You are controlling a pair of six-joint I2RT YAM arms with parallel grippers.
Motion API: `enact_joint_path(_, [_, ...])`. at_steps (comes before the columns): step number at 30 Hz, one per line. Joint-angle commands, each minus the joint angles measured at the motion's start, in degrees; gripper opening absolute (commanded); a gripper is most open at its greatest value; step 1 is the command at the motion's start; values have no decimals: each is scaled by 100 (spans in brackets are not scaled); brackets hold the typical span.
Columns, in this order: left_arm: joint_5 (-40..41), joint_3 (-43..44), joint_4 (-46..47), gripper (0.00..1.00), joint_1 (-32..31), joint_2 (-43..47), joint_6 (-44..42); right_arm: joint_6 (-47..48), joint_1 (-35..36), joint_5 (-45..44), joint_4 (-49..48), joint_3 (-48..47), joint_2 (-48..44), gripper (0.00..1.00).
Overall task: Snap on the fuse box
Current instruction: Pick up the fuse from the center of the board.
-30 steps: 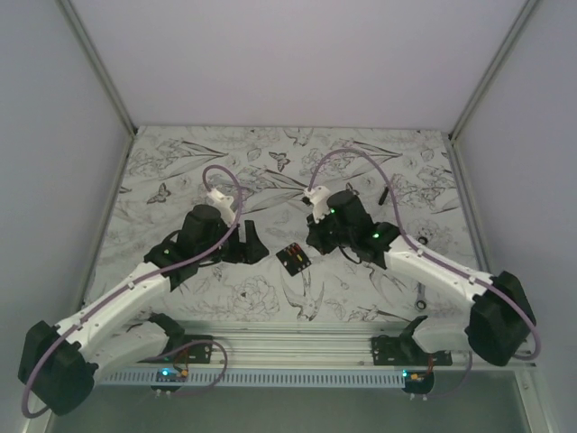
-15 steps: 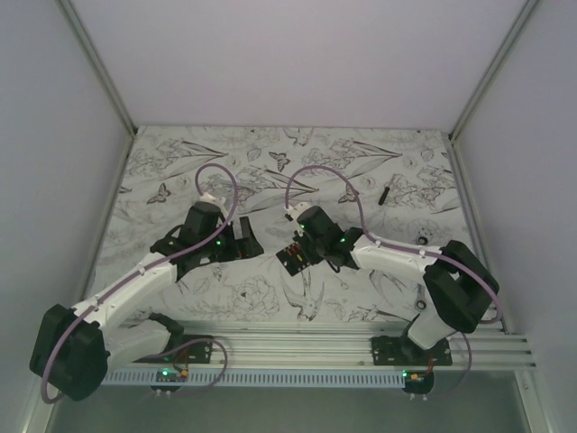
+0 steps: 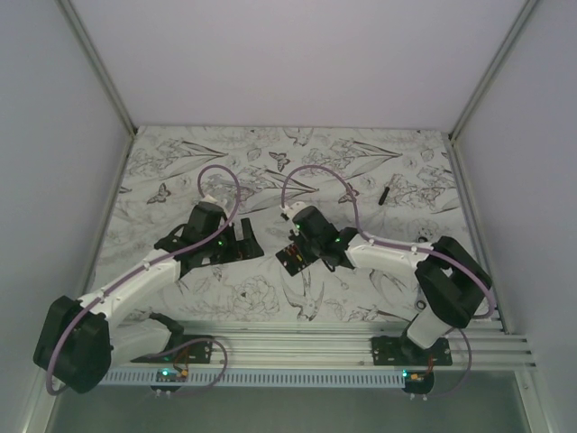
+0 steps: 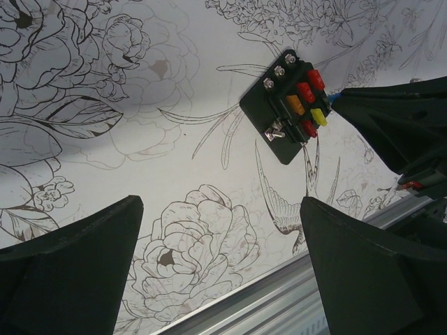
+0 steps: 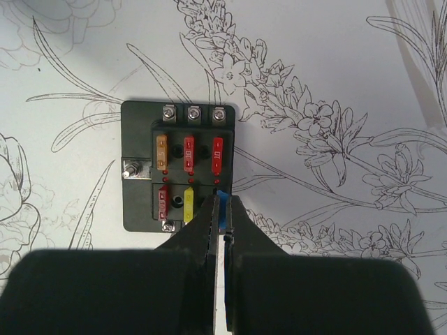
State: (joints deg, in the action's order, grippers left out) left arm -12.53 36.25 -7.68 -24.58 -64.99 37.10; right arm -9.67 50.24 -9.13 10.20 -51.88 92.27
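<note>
The fuse box (image 3: 290,260) lies flat on the flowered table mat, a small black square with red, orange and yellow fuses in its face (image 5: 140,199). My right gripper (image 5: 222,199) is shut on a small blue fuse (image 5: 221,209), its tips right at the box's near right slot. In the top view the right gripper (image 3: 303,251) sits at the box's right edge. My left gripper (image 4: 220,209) stands wide open with nothing between its fingers, to the left of the fuse box (image 4: 286,105) and apart from it; seen from above, the left gripper (image 3: 249,244) hovers over the mat.
A short thin black bar (image 3: 385,193) lies at the back right of the mat. The aluminium rail (image 3: 297,347) runs along the near edge. Purple cables loop above both wrists. Grey walls close in the left, right and back.
The right arm lowered its tips with the blue fuse onto the fuse box. The left gripper opened wider and drew back slightly to the left.
</note>
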Motion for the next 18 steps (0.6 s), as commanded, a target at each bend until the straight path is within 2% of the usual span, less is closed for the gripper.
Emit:
enact_joint_path(1, [-98,4,-124,100,58,-48,56,-35,74,-131,-164,-200,101,0])
enact_joint_path(18, [-85,-21,-148,100,57,-75,107,-5,297,-677,-18,-226,309,0])
